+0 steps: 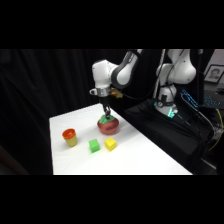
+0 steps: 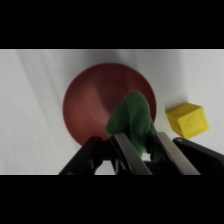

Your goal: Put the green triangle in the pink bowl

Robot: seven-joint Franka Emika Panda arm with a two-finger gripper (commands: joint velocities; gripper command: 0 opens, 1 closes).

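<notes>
Near the tabletop's [image 1: 150,155] front edge there's a green cube [image 1: 94,145] and yellow cube [image 1: 110,144], an orange-and-yellow cup [image 1: 70,137] toward the left edge, and further back the gripper [image 1: 106,117] is pinching the green triangle [image 2: 131,118] right over the pink bowl [image 2: 90,107].

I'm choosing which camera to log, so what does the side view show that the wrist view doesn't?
Only the side view shows the orange-and-yellow cup, the green cube, the arm's base and the table's whole layout. Only the wrist view shows the bowl's bare inside. Both show the gripper holding the green triangle over the pink bowl, and the yellow cube.
</notes>
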